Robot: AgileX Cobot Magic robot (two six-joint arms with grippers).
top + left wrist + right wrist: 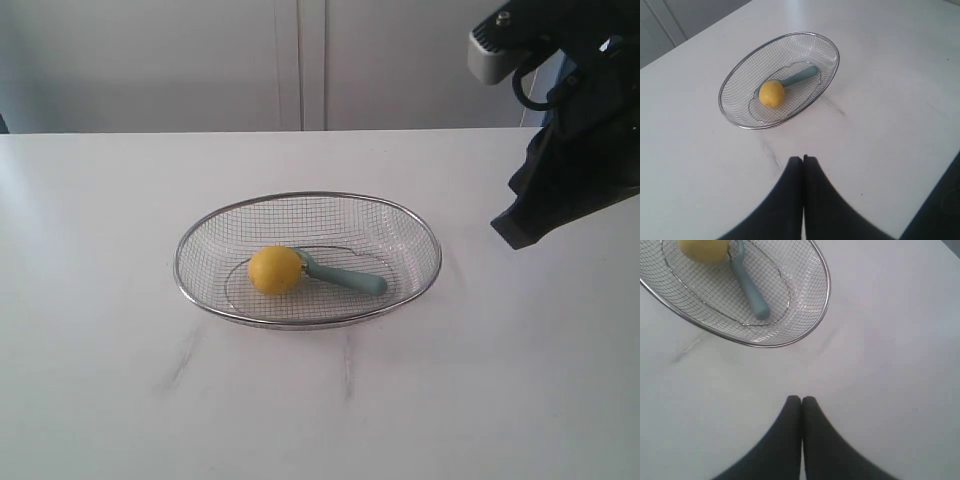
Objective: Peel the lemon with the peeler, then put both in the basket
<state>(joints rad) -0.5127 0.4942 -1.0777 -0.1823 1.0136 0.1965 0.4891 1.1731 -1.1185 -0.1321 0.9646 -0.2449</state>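
Observation:
The silver wire-mesh basket (408, 215) (830, 42) (826, 275) stands mid-table. Inside it lies the yellow lemon (274, 269) (771, 93) (702, 249), touching the head of the pale teal peeler (350, 279) (800, 76) (751, 292), whose handle points away from it. My left gripper (803, 159) is shut and empty, hovering over bare table short of the basket. My right gripper (801, 399) is shut and empty too, also over bare table apart from the basket. In the exterior view the right arm's dark body (575, 170) hangs raised at the right edge; the left arm is out of that view.
The white tabletop (120, 380) has faint grey veins in front of the basket. A pale wall with cabinet panels (300, 60) rises behind the table's far edge.

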